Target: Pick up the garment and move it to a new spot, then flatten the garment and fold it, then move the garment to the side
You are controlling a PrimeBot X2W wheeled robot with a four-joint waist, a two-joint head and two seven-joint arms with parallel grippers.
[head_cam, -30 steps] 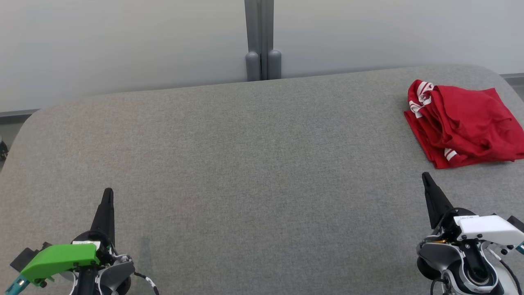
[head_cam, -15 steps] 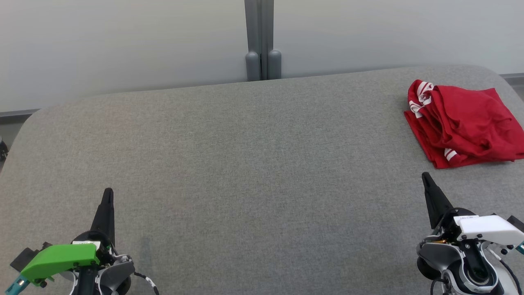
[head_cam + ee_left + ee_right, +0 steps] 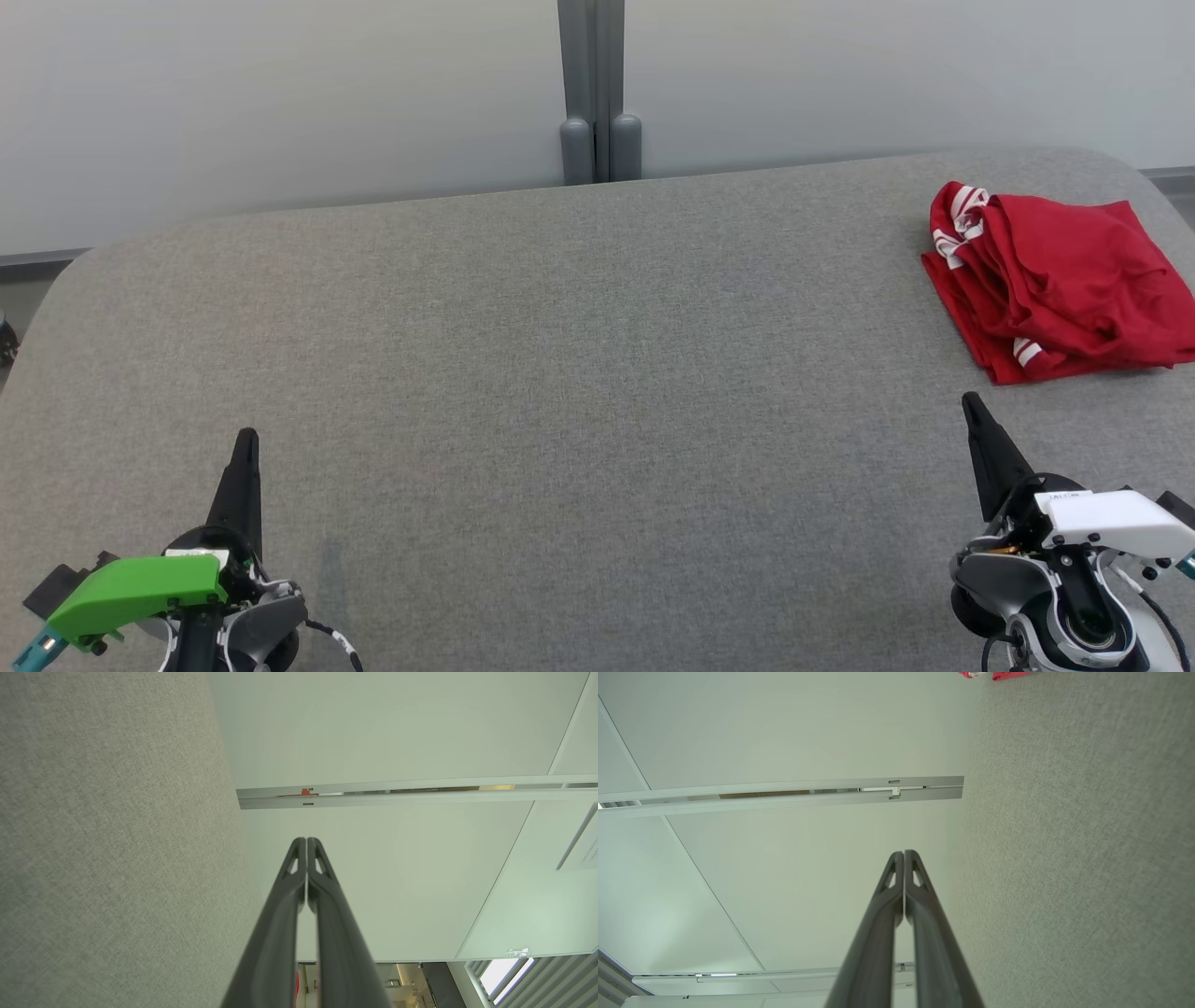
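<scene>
- Two tools wait at the near edge of the grey table [image 3: 560, 373]: the left gripper [image 3: 246, 439] and the right gripper [image 3: 971, 399]. Each has its fingers pressed together and holds nothing. A reach made with the jaws shut like this would shove the garment instead of pinching it.
- Red with white stripes, the garment [image 3: 1064, 280] lies in a loose, rumpled bundle at the far right of the table. It is just beyond the right gripper without touching it, and well apart from the left gripper. Its right side runs past the edge of the head view, so I cannot tell how close it is to the table's rim.
- Its layers are stacked and creased, so a pinch could catch only the top one. The bundle would then unroll or hang unevenly when lifted.
- A grab by the right gripper alone may leave most of the garment trailing. The left gripper would have to cross the whole table to help and could crowd the other.
- A sweep near that right corner might nudge the garment off the table.
- The table's surface looks soft and rough, so fingertips driven too low may snag it.
</scene>
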